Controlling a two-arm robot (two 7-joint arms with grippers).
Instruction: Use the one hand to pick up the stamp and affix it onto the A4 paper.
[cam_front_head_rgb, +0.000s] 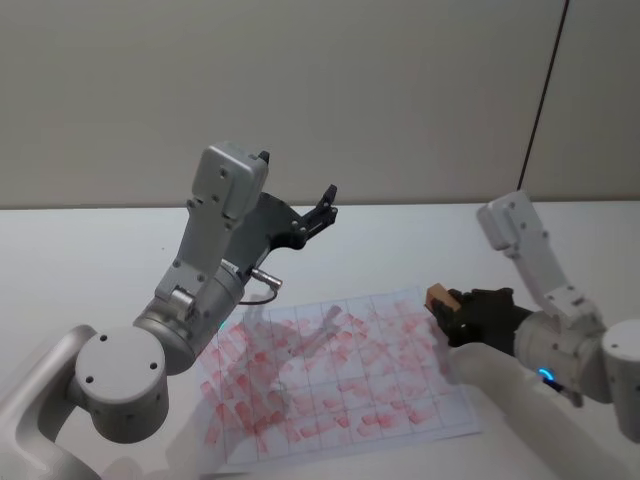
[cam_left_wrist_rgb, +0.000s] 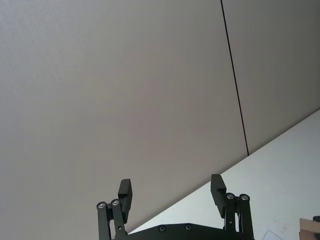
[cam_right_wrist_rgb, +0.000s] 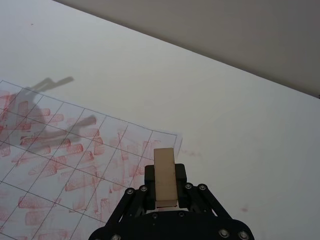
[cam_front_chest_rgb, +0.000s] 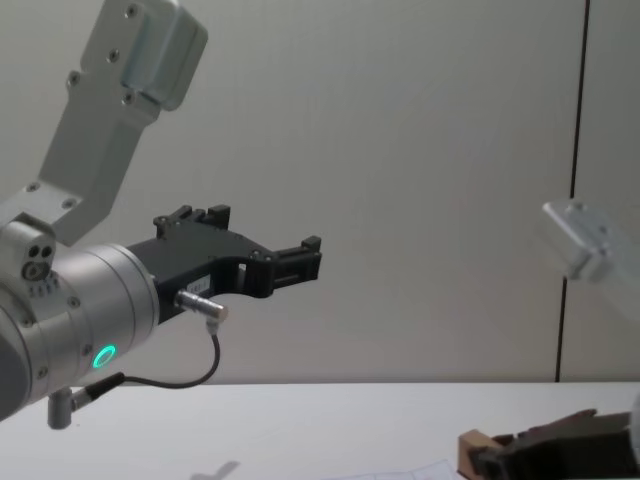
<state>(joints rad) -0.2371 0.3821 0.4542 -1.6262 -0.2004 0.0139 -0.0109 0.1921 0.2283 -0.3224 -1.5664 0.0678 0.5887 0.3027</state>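
Clamped between the fingers of the slim black right end effector, the small tan wooden stamp juts out past the fingertips. I judge this is so that its free end can meet the sheet before the fingers do. The jaws are narrowed to the block's width and hold nothing else.

In the head view the stamp sits at the 2 o'clock corner of the thin white A4 paper, a gridded sheet crowded with red prints. Whether the block touches the paper or hangs just above it cannot be told. That corner carries fewer marks, which is probably why the stamp is held there.

The silver-grey right arm comes in from 4 o'clock, its forearm low over the white desk, and the end effector points toward 10 o'clock.

The black left end effector, with its curved cable, is raised high at the paper's 12 o'clock. Its fingers are spread wide and empty, aimed at the wall, which keeps it out of the working arm's way.
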